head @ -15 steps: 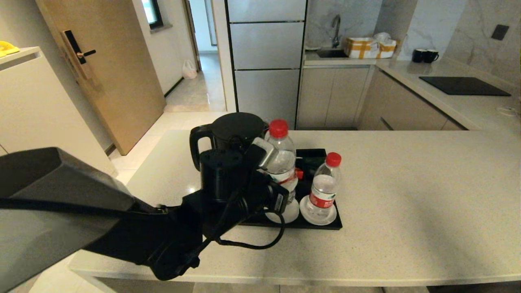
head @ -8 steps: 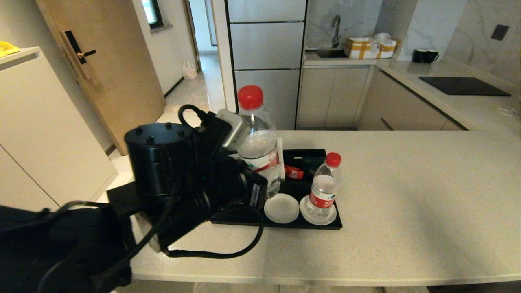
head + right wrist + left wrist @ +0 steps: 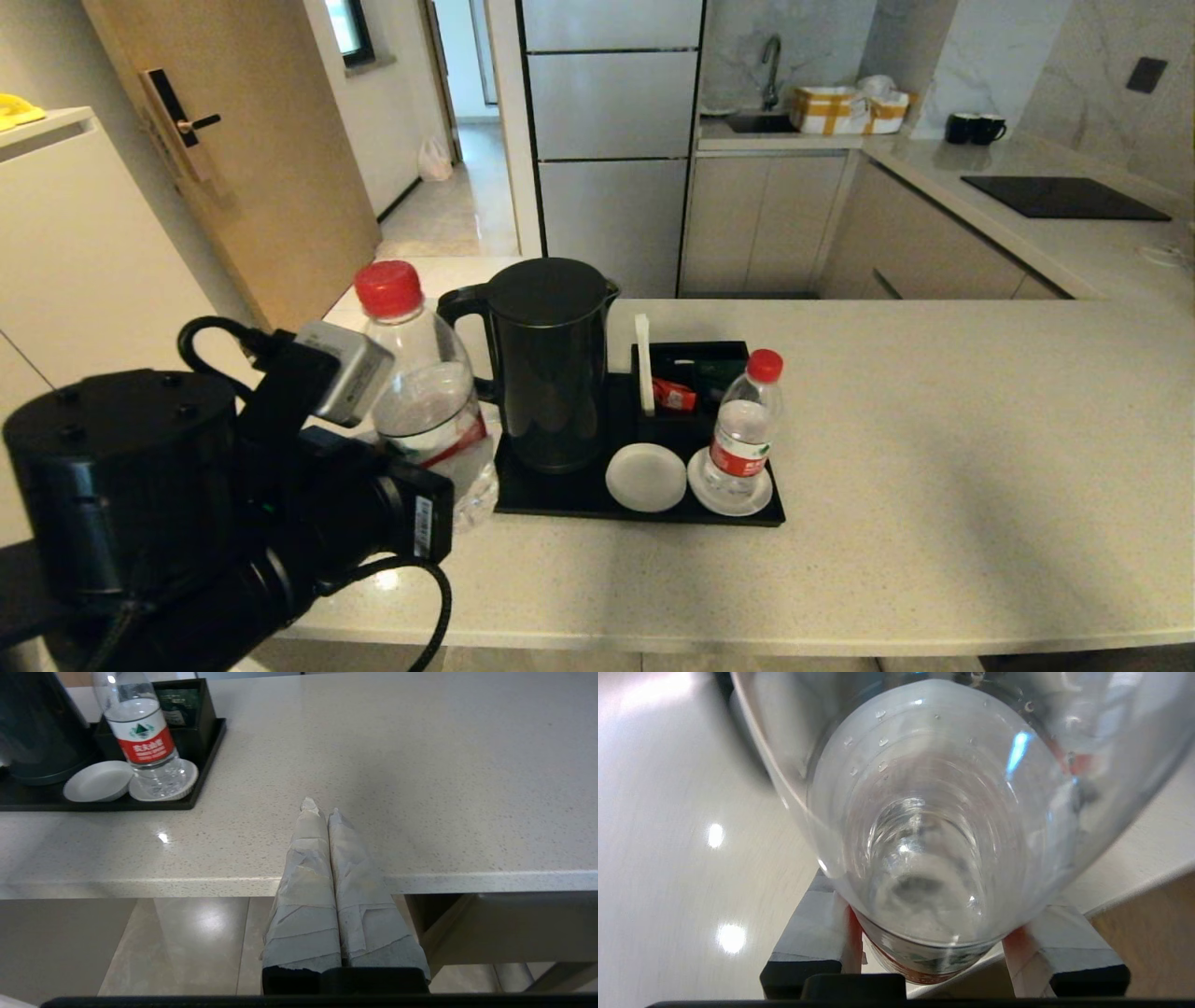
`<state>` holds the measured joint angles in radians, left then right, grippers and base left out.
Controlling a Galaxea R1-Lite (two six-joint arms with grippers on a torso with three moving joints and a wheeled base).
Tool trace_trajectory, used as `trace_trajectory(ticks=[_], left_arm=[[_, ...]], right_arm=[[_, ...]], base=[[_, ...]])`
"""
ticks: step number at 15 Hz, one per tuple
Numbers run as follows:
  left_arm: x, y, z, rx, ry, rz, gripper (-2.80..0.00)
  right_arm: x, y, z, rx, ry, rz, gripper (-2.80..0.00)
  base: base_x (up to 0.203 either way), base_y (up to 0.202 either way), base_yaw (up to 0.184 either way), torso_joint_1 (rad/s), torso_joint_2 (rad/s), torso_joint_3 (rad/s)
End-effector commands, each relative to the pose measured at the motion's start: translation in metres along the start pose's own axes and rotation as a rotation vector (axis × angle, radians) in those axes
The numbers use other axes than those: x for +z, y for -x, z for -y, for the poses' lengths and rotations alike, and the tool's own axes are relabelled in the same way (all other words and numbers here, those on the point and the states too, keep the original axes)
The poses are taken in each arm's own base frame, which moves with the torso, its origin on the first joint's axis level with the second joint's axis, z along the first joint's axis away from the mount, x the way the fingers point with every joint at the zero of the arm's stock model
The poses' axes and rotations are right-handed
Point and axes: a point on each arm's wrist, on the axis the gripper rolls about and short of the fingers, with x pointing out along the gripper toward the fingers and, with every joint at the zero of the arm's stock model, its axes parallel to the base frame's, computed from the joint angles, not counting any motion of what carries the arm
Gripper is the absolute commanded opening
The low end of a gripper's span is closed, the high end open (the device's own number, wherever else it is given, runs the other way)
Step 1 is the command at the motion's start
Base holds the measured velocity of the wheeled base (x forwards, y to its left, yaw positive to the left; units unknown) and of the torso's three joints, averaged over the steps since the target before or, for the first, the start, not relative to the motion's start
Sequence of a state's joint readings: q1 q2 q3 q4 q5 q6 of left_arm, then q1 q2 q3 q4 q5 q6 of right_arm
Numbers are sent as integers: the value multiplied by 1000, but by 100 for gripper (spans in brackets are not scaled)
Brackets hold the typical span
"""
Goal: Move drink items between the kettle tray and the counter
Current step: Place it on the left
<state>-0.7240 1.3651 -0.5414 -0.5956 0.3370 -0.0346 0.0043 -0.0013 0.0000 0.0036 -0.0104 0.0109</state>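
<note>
Bottle, a clear plastic water bottle with a red cap [image 3: 425, 392], sits clenched in my left end effector [image 3: 943, 947] above the beige speckled stone counter [image 3: 934, 448] near its left edge; I should lower it upright, clear of the black tray [image 3: 644, 509].

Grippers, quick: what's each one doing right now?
Left gripper: shut on a water bottle, left of the kettle tray.
Right gripper: shut, empty, parked.
</note>
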Motion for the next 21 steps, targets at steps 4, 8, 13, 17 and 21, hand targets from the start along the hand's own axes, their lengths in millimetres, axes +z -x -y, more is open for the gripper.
trace_trajectory(ticks=[4,8,13,17,21], left_arm=[[-26,-26,-54,272,97,-42,-280],[-64,-67,-92,430,116,-39,-280],[-131,-99,-124,507,35,-94,-280],[-145,-102,-147,550,38,-119,-280],[-157,-103,-170,619,58,-150,-280]], right_arm=[[0,0,0,0,0,1,-280],[0,0,0,0,0,1,-280],[0,0,0,0,0,1,-280],[0,0,0,0,0,2,-280],[0,0,0,0,0,1,-280]], base=[[0,0,0,0,0,0],[0,0,0,0,0,0],[0,0,0,0,0,0],[0,0,0,0,0,0],[0,0,0,0,0,0]])
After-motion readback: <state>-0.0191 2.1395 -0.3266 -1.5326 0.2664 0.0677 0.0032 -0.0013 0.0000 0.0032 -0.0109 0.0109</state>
